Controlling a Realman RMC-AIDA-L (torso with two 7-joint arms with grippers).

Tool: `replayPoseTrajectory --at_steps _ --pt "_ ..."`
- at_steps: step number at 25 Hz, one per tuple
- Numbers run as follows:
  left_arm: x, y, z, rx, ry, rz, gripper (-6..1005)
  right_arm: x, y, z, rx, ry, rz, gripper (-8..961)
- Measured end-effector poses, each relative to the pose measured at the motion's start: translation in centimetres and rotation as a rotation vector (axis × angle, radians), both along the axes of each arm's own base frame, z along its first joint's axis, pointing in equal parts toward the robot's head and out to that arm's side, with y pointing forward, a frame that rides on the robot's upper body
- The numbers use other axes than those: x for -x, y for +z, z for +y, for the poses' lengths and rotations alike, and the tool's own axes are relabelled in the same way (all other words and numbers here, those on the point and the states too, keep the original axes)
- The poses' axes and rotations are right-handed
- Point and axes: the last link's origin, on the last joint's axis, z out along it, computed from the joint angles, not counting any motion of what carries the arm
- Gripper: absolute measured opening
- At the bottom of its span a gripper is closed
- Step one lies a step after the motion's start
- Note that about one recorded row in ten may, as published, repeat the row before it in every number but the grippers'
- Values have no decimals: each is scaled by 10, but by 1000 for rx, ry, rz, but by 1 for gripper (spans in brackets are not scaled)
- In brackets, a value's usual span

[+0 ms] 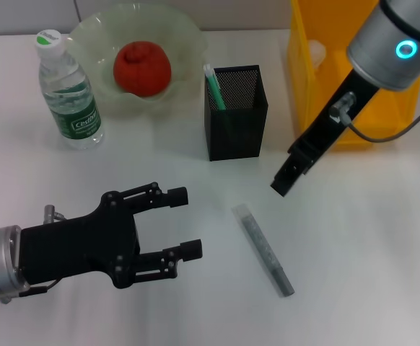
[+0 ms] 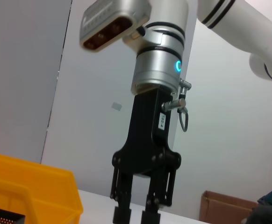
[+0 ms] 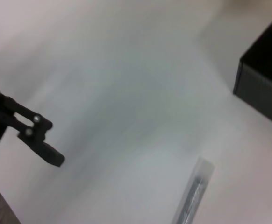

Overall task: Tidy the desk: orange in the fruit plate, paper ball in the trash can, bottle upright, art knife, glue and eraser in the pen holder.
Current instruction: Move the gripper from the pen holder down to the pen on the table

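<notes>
The white table [image 1: 383, 238] is nearly tidy. A slim grey knife [image 1: 263, 249] lies flat just below the right gripper [image 1: 281, 184], its jaws partly open; the left gripper [image 1: 185, 223] idles beside, jaws spread.

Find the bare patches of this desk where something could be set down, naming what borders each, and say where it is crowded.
Free: the near right, beyond the grey stick, below the right gripper; and the strip between the bottle and pen holder, ahead of the open left gripper. Crowded: the far edge, where bottle, fruit plate holding the orange, pen holder and trash can line up.
</notes>
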Motion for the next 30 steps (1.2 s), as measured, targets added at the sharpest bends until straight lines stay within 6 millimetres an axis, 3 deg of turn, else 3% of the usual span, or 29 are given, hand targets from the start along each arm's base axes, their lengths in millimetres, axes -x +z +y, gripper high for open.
replayPoseTrajectory --at_steps 17,30 --pt "13 4 -2 -55 48 28 769 -17 -33 4 61 -152 -71 548" --pt "20 5 -9 -88 55 34 769 -27 -58 8 44 -111 -139 546"
